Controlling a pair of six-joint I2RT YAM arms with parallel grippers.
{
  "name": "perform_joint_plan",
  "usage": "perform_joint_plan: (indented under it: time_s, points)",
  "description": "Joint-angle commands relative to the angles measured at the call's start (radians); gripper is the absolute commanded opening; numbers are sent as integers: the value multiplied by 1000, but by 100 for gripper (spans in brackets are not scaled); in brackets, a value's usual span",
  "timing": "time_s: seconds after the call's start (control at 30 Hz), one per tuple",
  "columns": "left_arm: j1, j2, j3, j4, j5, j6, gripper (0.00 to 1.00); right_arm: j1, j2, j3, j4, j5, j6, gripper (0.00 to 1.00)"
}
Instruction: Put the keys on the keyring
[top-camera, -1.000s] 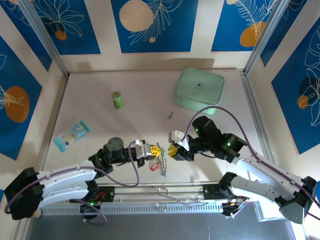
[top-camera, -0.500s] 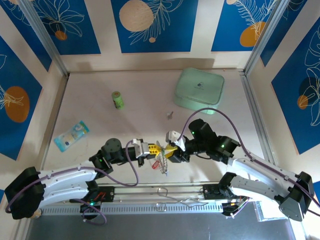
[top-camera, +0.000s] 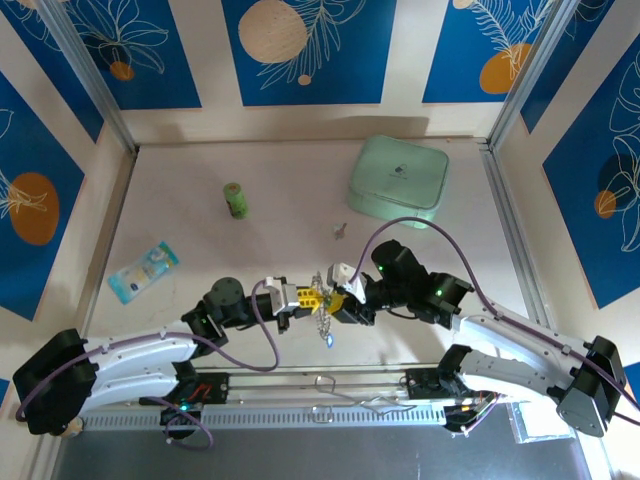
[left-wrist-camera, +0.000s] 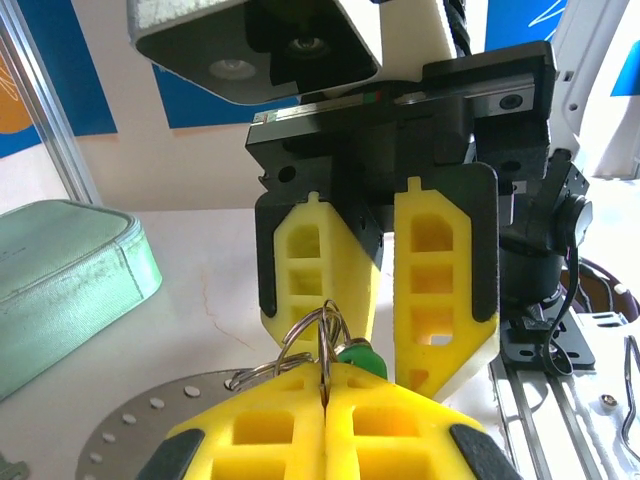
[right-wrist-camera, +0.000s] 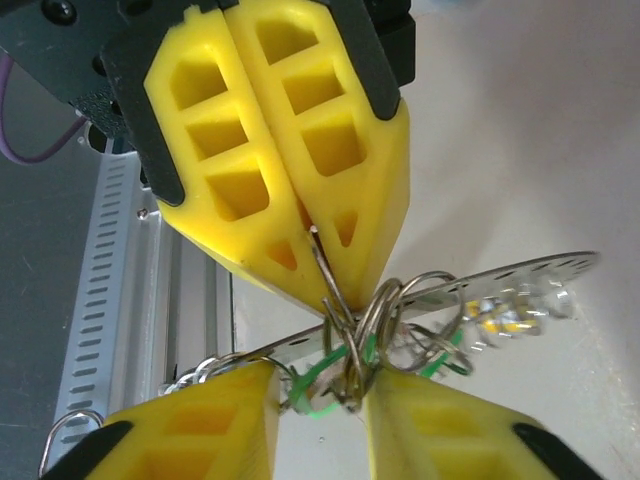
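My left gripper (left-wrist-camera: 326, 385) is shut on a thin wire ring (left-wrist-camera: 325, 335) that links to the bunch of keys (top-camera: 325, 325) hanging between the two grippers. The keyring (right-wrist-camera: 520, 275), a flat silvery band with a row of holes, runs through the small rings. My right gripper (right-wrist-camera: 320, 385) faces the left one tip to tip. Its fingers stand a little apart with the rings and a green tag (right-wrist-camera: 320, 385) between them. The rings touch one finger; a grip cannot be made out. One plain key (top-camera: 340, 231) lies alone on the table.
A mint-green box (top-camera: 398, 180) sits at the back right, a green bottle (top-camera: 235, 200) at the back left and a blue packet (top-camera: 143, 270) at the left. A metal rail (top-camera: 320, 410) runs along the near edge below both grippers.
My right gripper has moved left until its tips meet the left gripper's. The hanging keys have swung slightly right. The left arm has barely moved.
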Motion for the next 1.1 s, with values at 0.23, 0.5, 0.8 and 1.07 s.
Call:
perform_joint_plan:
  time_s: [0.23, 0.5, 0.8, 1.07]
  points:
    - [-8, -13, 7, 143, 40, -16, 0, 4, 31, -8, 12, 4, -4, 12]
    - [-7, -16, 10, 133, 27, 23, 0, 3, 25, 3, -34, 25, -31, 9]
    - [-7, -9, 35, 84, 39, 57, 0, 15, 69, 19, -65, 36, -61, 19]
    - [-8, -12, 40, 36, 38, 75, 0, -6, -12, 16, -96, 33, -68, 39]
